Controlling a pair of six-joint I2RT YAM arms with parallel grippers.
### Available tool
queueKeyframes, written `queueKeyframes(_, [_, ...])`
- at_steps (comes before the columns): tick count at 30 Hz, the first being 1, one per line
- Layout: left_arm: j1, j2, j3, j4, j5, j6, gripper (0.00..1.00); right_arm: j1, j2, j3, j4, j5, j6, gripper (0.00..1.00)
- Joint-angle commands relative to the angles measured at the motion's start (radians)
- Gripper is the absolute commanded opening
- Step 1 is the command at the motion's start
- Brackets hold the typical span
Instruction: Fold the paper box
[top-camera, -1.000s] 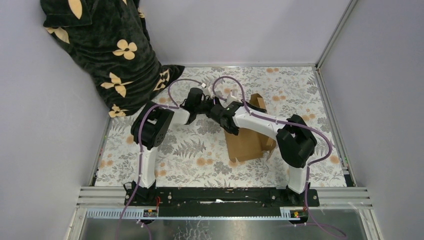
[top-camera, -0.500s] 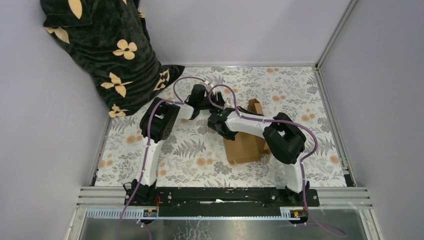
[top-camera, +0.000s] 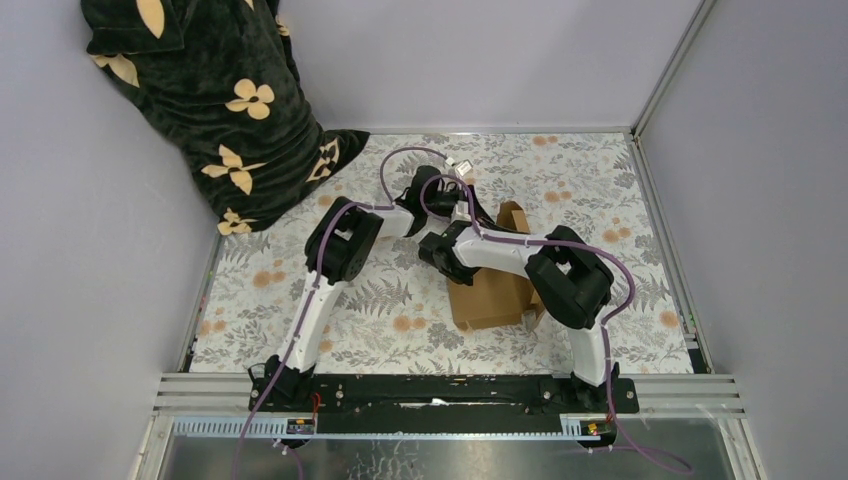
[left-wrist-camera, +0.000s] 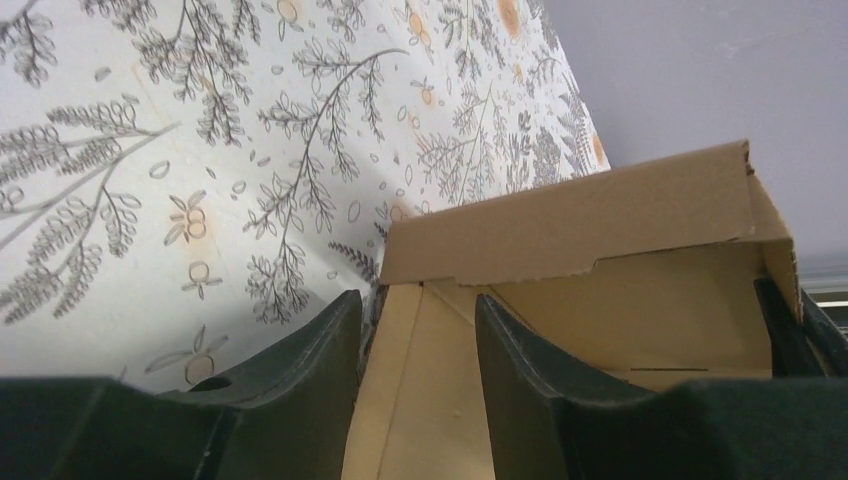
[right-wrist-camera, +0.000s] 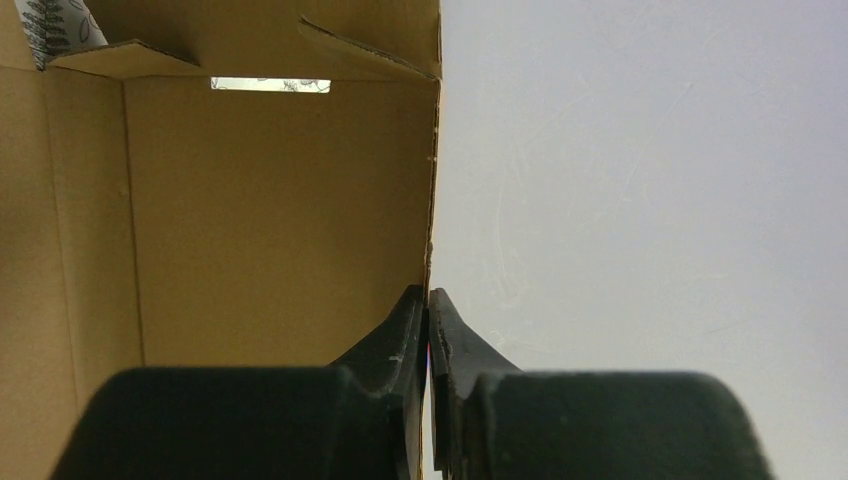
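On the floral table (top-camera: 380, 300), right of centre, the box (top-camera: 490, 295) sits partly folded with its walls raised. At one wall's thin edge, the right gripper (right-wrist-camera: 428, 320) is pinched tight on the cardboard. The left gripper (left-wrist-camera: 418, 350) stands about half open at the far end, its fingers (left-wrist-camera: 310, 370) straddling a panel. Whether they touch it cannot be told.

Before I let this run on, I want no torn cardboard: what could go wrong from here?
The right gripper has its jaws shut on only the thin wall edge of the paper box; a pull could slip off or tear it. The left gripper, jaws open, sits against a raised flap; pushing on might buckle it.
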Motion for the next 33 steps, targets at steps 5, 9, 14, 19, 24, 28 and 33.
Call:
queueKeyframes(5, [0.027, 0.036, 0.04, 0.14, 0.054, -0.063, 0.52, 0.008, -0.061, -0.038, 0.035, -0.014, 0.009, 0.09])
queueKeyframes(9, [0.031, 0.079, 0.086, 0.193, 0.08, -0.129, 0.51, 0.009, -0.08, -0.057, 0.048, -0.023, 0.009, 0.09])
queueKeyframes(14, [0.012, 0.104, 0.15, 0.158, 0.084, -0.104, 0.47, 0.008, -0.096, -0.078, 0.068, -0.036, -0.005, 0.09])
queueKeyframes(19, [-0.001, 0.117, 0.182, 0.125, 0.088, -0.063, 0.48, 0.007, -0.105, -0.08, 0.076, -0.052, -0.005, 0.09])
queueKeyframes(24, [-0.014, 0.119, 0.195, 0.127, 0.1, -0.031, 0.5, 0.009, -0.12, -0.081, 0.084, -0.07, -0.008, 0.09])
queueKeyframes(28, [-0.029, 0.12, 0.202, 0.133, 0.116, -0.009, 0.5, 0.008, -0.132, -0.087, 0.09, -0.075, -0.013, 0.1])
queueKeyframes(33, [-0.037, 0.097, 0.15, 0.16, 0.117, 0.006, 0.5, 0.008, -0.144, -0.099, 0.106, -0.086, -0.02, 0.1])
